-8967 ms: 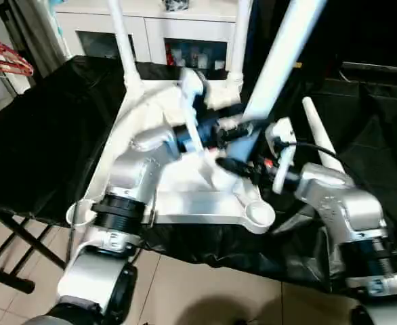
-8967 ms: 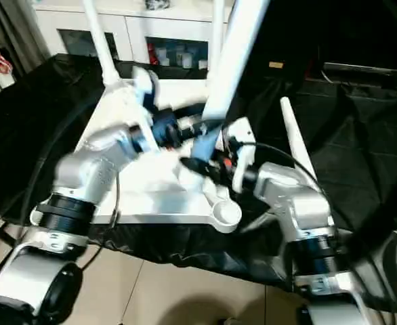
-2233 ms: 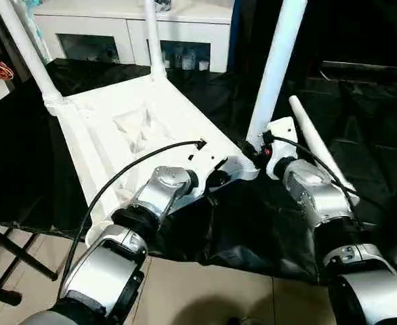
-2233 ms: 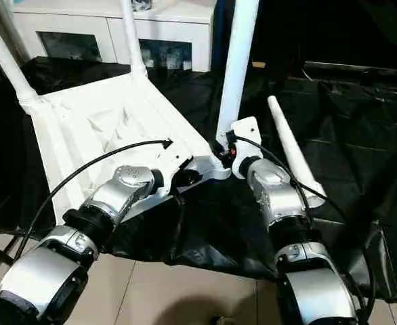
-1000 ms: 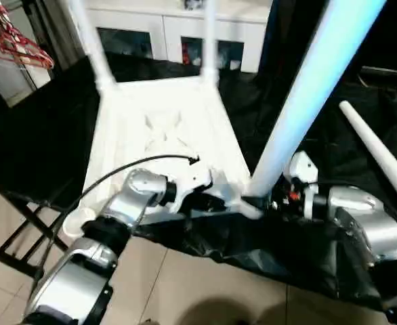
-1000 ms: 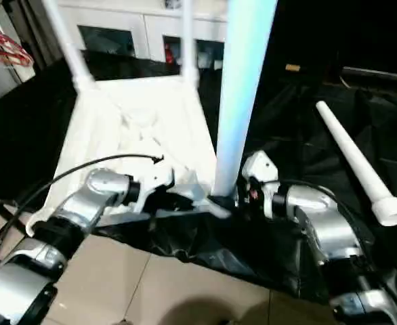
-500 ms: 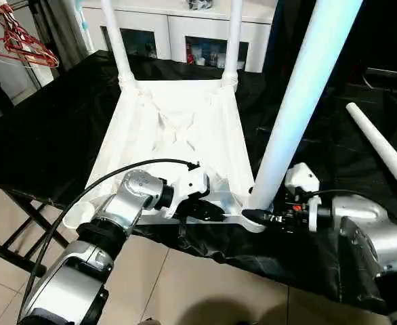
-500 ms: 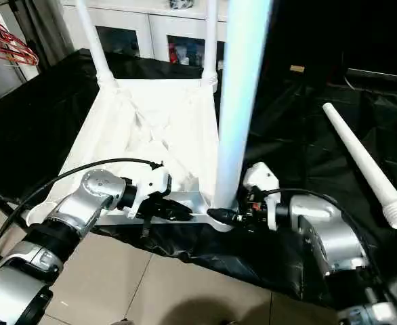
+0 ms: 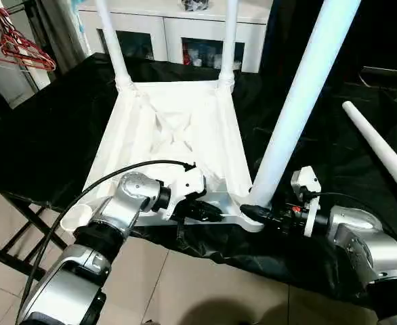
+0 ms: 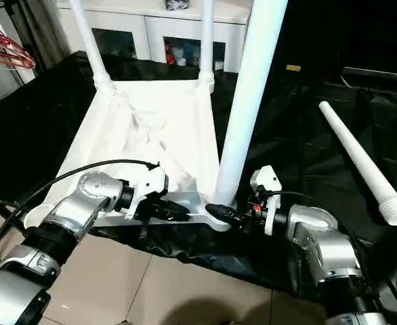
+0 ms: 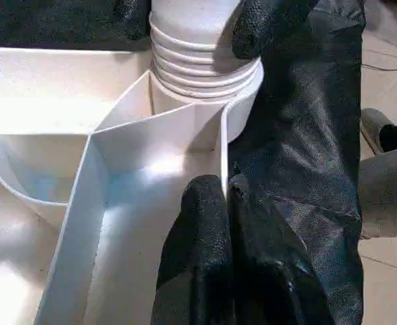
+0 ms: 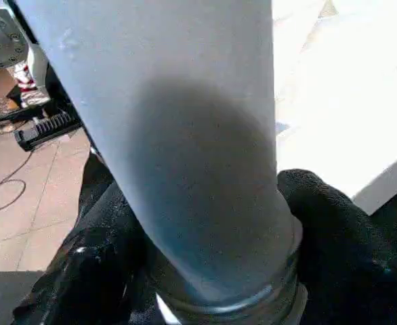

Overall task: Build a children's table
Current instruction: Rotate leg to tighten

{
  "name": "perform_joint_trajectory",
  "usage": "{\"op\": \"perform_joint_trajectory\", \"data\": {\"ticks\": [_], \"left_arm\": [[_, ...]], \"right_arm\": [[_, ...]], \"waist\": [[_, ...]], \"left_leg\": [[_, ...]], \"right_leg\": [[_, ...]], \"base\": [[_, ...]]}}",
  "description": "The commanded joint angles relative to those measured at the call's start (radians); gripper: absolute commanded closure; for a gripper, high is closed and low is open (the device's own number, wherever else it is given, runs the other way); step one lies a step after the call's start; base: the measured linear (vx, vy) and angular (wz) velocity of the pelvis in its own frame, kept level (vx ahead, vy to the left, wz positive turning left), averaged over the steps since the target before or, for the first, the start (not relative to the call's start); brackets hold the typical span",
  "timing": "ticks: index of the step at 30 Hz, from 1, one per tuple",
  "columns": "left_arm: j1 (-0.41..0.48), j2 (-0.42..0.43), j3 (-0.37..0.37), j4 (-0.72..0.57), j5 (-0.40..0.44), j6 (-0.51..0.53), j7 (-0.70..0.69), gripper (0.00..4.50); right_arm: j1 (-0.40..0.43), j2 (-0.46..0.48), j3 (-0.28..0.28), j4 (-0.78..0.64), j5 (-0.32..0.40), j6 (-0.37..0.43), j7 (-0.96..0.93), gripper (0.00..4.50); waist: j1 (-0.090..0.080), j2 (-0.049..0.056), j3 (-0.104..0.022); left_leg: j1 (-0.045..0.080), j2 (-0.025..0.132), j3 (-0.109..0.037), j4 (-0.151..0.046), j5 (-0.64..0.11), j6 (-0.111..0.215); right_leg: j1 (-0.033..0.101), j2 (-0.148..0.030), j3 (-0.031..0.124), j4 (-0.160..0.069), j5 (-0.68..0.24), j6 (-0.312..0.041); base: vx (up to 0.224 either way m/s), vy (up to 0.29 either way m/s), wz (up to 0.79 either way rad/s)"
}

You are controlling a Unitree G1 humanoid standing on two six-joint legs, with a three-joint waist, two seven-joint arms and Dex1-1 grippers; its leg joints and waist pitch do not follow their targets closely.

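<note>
The children's table top (image 9: 178,135) lies upside down on a black-draped surface, ribbed underside up. Two legs (image 9: 114,40) (image 9: 229,40) stand in its far corners. A third leg (image 9: 300,101) rises, leaning, from the near right corner socket. My right gripper (image 9: 256,211) is shut on that leg's base, with a finger (image 12: 341,230) on each side. The leg's ribbed end (image 11: 205,61) sits in the socket. Beside it, my left gripper (image 9: 209,211) is shut on the thin rim wall (image 11: 222,149) of the near edge. A fourth leg (image 9: 381,149) lies loose on the cloth at the right. The near left socket (image 9: 74,218) holds nothing.
A white cabinet with glass doors (image 9: 178,27) stands behind the work surface. Red hangers (image 9: 19,51) hang at the far left. The black cloth (image 9: 43,135) drapes over the near edge, with black stand legs (image 9: 9,233) and tiled floor below.
The camera has swung and steadied. Both grippers keep their holds, and the third leg still stands in the near right socket.
</note>
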Motion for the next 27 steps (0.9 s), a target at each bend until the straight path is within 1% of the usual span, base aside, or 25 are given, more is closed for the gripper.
{"op": "perform_joint_trajectory", "data": {"ticks": [1,3,4,6,7,8,9,10,11,12,13,14,15,16,17,18,19,20,21,23,25,27], "left_arm": [[-0.016,-0.025,0.014,-0.068,-0.045,-0.013,-0.007,4.5],[-0.022,-0.036,0.027,-0.051,-0.033,-0.016,0.046,4.5],[-0.022,-0.036,0.027,-0.051,-0.032,-0.016,0.046,4.5],[-0.038,-0.054,0.043,-0.023,-0.02,-0.007,0.116,4.5],[-0.051,-0.065,0.048,-0.004,-0.011,-0.005,0.153,4.5],[-0.051,-0.065,0.048,-0.004,-0.011,-0.005,0.153,4.5],[-0.069,-0.083,0.057,0.024,-0.002,0.007,0.206,4.5],[-0.09,-0.105,0.065,0.053,0.005,0.011,0.257,4.5],[-0.09,-0.105,0.065,0.053,0.005,0.011,0.257,4.5],[-0.133,-0.156,0.08,0.112,0.024,0.031,0.384,4.5],[-0.155,-0.187,0.089,0.14,0.027,0.043,0.452,4.5],[-0.155,-0.188,0.089,0.14,0.027,0.043,0.453,4.5],[-0.155,-0.188,0.089,0.14,0.027,0.043,0.453,4.5],[-0.171,-0.214,0.097,0.16,0.027,0.054,0.504,4.5],[-0.185,-0.241,0.107,0.176,0.024,0.063,0.551,4.5],[-0.192,-0.258,0.112,0.187,0.026,0.066,0.58,4.5],[-0.192,-0.258,0.112,0.187,0.026,0.066,0.58,4.5],[-0.197,-0.27,0.112,0.198,0.031,0.059,0.596,4.5],[-0.199,-0.276,0.107,0.203,0.039,0.048,0.6,4.5],[-0.2,-0.276,0.1,0.213,0.048,0.029,0.593,4.5],[-0.2,-0.274,0.097,0.217,0.051,0.02,0.588,4.5],[-0.198,-0.271,0.094,0.22,0.054,0.012,0.577,4.5]], "right_arm": [[0.017,0.028,0.037,0.034,-0.024,0.011,-0.038,1.78],[0.003,0.062,0.018,0.097,-0.06,-0.019,-0.135,1.78],[0.003,0.062,0.018,0.097,-0.061,-0.019,-0.136,1.78],[-0.019,0.103,-0.008,0.159,-0.086,-0.031,-0.248,1.78],[-0.031,0.125,-0.023,0.192,-0.094,-0.04,-0.305,1.78],[-0.031,0.125,-0.023,0.192,-0.094,-0.04,-0.305,1.78],[-0.052,0.153,-0.04,0.235,-0.1,-0.047,-0.374,1.78],[-0.077,0.181,-0.059,0.279,-0.104,-0.057,-0.443,1.78],[-0.077,0.181,-0.059,0.279,-0.104,-0.057,-0.443,1.78],[-0.142,0.238,-0.104,0.379,-0.103,-0.078,-0.605,1.78],[-0.18,0.268,-0.135,0.432,-0.093,-0.092,-0.685,1.78],[-0.18,0.268,-0.135,0.432,-0.093,-0.092,-0.686,1.78],[-0.18,0.268,-0.135,0.432,-0.093,-0.092,-0.686,1.78],[-0.212,0.292,-0.164,0.474,-0.076,-0.101,-0.745,1.79],[-0.244,0.317,-0.195,0.514,-0.052,-0.112,-0.796,1.79],[-0.268,0.334,-0.215,0.544,-0.041,-0.125,-0.83,1.79],[-0.268,0.334,-0.215,0.544,-0.041,-0.125,-0.83,1.79],[-0.287,0.346,-0.222,0.57,-0.047,-0.141,-0.852,1.79],[-0.301,0.353,-0.222,0.592,-0.055,-0.155,-0.866,1.79],[-0.318,0.354,-0.211,0.621,-0.079,-0.179,-0.87,1.79],[-0.324,0.355,-0.209,0.63,-0.083,-0.186,-0.867,1.79],[-0.331,0.356,-0.197,0.634,-0.095,-0.207,-0.849,1.79]], "waist": [[-0.002,-0.003,-0.071],[-0.006,-0.001,-0.071],[-0.016,-0.003,-0.067],[-0.024,-0.006,-0.066],[-0.031,-0.005,-0.06],[-0.035,-0.004,-0.059],[-0.046,-0.003,-0.057],[-0.054,-0.005,-0.057],[-0.061,-0.004,-0.057],[-0.065,0.001,-0.058],[-0.077,0.0,-0.057],[-0.081,0.003,-0.057],[-0.088,0.002,-0.058],[-0.094,0.008,-0.055],[-0.104,0.012,-0.058],[-0.109,0.012,-0.061],[-0.111,0.011,-0.062],[-0.111,0.01,-0.063],[-0.113,0.005,-0.063],[-0.115,-0.001,-0.067],[-0.115,0.0,-0.066],[-0.113,-0.003,-0.069]], "left_leg": [[-0.017,0.009,0.014,-0.066,-0.034,0.106],[-0.018,0.009,0.013,-0.068,-0.042,0.1],[-0.018,0.004,0.014,-0.071,-0.071,0.083],[-0.018,-0.001,0.016,-0.071,-0.084,0.076],[-0.018,-0.005,0.016,-0.072,-0.109,0.069],[-0.016,-0.008,0.017,-0.071,-0.121,0.065],[-0.011,-0.013,0.017,-0.069,-0.141,0.062],[-0.013,-0.015,0.017,-0.067,-0.149,0.061],[-0.013,-0.016,0.014,-0.068,-0.154,0.058],[-0.016,-0.016,0.013,-0.067,-0.156,0.059],[-0.017,-0.016,0.009,-0.066,-0.166,0.053],[-0.016,-0.017,0.009,-0.065,-0.172,0.054],[-0.019,-0.017,0.006,-0.066,-0.174,0.064],[-0.015,-0.013,0.005,-0.069,-0.185,0.077],[-0.011,-0.01,0.002,-0.07,-0.195,0.083],[-0.014,-0.006,-0.003,-0.072,-0.195,0.084],[-0.015,-0.005,-0.005,-0.073,-0.192,0.083],[-0.014,-0.005,-0.004,-0.074,-0.187,0.086],[-0.018,-0.004,-0.004,-0.075,-0.176,0.095],[-0.019,-0.004,-0.003,-0.074,-0.144,0.109],[-0.02,-0.005,-0.002,-0.072,-0.13,0.123],[-0.018,-0.006,0.001,-0.07,-0.112,0.133]], "right_leg": [[0.091,-0.047,0.047,-0.062,-0.26,-0.141],[0.091,-0.049,0.047,-0.063,-0.275,-0.137],[0.093,-0.049,0.044,-0.071,-0.322,-0.121],[0.092,-0.046,0.042,-0.078,-0.359,-0.107],[0.091,-0.045,0.036,-0.089,-0.422,-0.083],[0.089,-0.044,0.033,-0.094,-0.455,-0.069],[0.084,-0.042,0.027,-0.107,-0.511,-0.04],[0.083,-0.041,0.024,-0.11,-0.525,-0.033],[0.088,-0.04,0.016,-0.114,-0.545,-0.019],[0.087,-0.042,0.016,-0.113,-0.543,-0.017],[0.089,-0.04,0.005,-0.12,-0.551,-0.011],[0.09,-0.041,0.001,-0.124,-0.555,-0.005],[0.097,-0.041,-0.006,-0.129,-0.545,0.002],[0.095,-0.042,-0.007,-0.133,-0.533,-0.006],[0.096,-0.046,-0.008,-0.132,-0.51,-0.025],[0.1,-0.048,-0.009,-0.127,-0.48,-0.04],[0.102,-0.049,-0.008,-0.125,-0.464,-0.046],[0.103,-0.049,-0.006,-0.124,-0.445,-0.055],[0.104,-0.052,-0.001,-0.116,-0.416,-0.078],[0.106,-0.055,0.007,-0.106,-0.374,-0.11],[0.105,-0.055,0.011,-0.1,-0.352,-0.13],[0.105,-0.056,0.014,-0.097,-0.341,-0.14]], "base": [[0.0,0.0,0.0],[0.0,0.0,0.0],[0.0,0.0,0.0],[0.0,0.0,0.0],[0.0,0.0,0.0],[0.0,0.0,0.0],[0.0,0.0,0.0],[0.0,0.0,0.0],[0.0,0.0,0.0],[0.0,0.0,0.0],[0.0,0.0,0.0],[0.0,0.0,0.0],[0.0,0.0,0.0],[0.0,0.0,0.0],[0.0,0.0,0.0],[0.0,0.0,0.0],[0.0,0.0,0.0],[0.0,0.0,0.0],[0.0,0.0,0.0],[0.0,0.0,0.0],[0.0,0.0,0.0],[0.0,0.0,0.0]]}}
